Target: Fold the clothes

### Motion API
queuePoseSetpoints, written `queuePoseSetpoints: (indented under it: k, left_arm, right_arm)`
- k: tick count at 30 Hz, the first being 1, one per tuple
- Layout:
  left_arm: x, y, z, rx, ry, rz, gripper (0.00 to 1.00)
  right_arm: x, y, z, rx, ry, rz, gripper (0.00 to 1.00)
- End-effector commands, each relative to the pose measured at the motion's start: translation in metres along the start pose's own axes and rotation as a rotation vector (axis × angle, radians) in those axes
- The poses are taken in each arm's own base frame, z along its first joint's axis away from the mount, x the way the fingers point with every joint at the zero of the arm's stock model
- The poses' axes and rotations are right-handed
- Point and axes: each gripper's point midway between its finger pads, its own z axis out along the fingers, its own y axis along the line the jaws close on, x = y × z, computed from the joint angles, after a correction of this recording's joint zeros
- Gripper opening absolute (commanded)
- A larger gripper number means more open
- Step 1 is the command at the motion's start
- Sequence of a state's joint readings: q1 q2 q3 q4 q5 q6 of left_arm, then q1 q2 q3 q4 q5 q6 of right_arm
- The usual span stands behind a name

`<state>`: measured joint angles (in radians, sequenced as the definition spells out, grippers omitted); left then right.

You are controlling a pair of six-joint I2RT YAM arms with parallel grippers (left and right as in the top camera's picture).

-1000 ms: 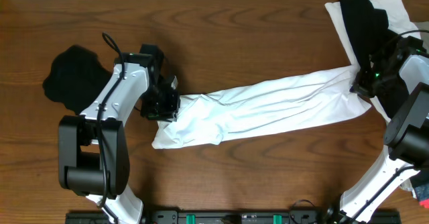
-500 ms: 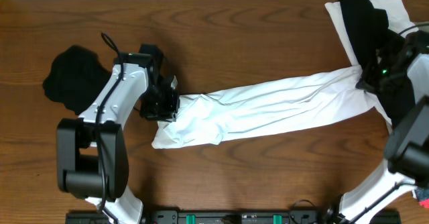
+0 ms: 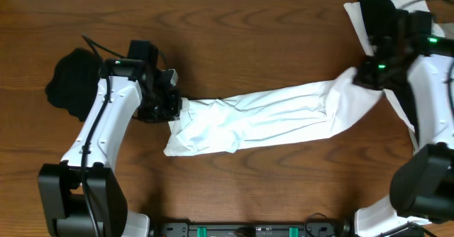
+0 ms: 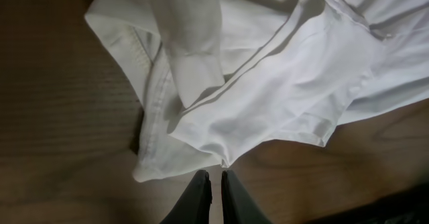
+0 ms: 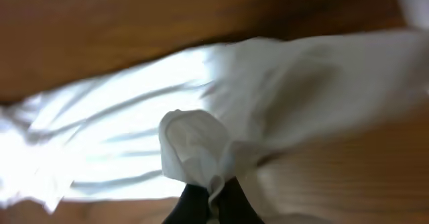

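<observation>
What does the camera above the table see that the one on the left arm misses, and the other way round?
Only overhead: the right tool pinching the far end of the white T-shirt, a black garment at the left, and a black-and-white pile at the top right. Only left wrist: close detail of the stitched hems, what looks like a sleeve cuff, and the tips of the left tool nearly shut beside the shirt's edge. Both: the shirt, the left tool and the wooden table.
</observation>
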<state>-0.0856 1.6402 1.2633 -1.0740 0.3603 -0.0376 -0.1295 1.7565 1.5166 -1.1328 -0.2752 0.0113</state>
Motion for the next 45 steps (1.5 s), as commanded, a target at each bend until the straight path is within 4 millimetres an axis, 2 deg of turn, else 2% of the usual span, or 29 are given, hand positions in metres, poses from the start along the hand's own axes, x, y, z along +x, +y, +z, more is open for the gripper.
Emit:
queuePoseSetpoints:
  k: [1, 9, 16, 24, 26, 28, 45]
  left_arm:
    - [0.001, 0.000, -0.004, 0.006, -0.009, -0.008, 0.10]
    - [0.001, 0.000, -0.004, 0.006, -0.010, -0.007, 0.10]
    - [0.001, 0.000, -0.004, 0.006, -0.010, -0.007, 0.10]
    - [0.001, 0.000, -0.004, 0.006, -0.009, -0.007, 0.10]
    - [0.001, 0.000, -0.004, 0.006, -0.009, -0.007, 0.10]
    - [0.001, 0.000, -0.004, 0.006, -0.009, -0.007, 0.10]
    - [0.001, 0.000, -0.004, 0.006, -0.008, -0.007, 0.10]
  right_arm:
    - [0.010, 0.035, 0.004, 0.007, 0.029, -0.065, 0.01]
    - [0.042, 0.104, 0.024, 0.065, 0.091, -0.212, 0.01]
    - [0.078, 0.137, 0.052, 0.092, 0.161, -0.271, 0.01]
    - [0.100, 0.153, 0.075, 0.086, 0.183, -0.310, 0.02]
    - [0.102, 0.155, 0.075, 0.084, 0.183, -0.321, 0.09]
    - [0.104, 0.157, 0.076, 0.083, 0.185, -0.328, 0.12]
    - [0.100, 0.157, 0.076, 0.091, 0.165, -0.332, 0.14]
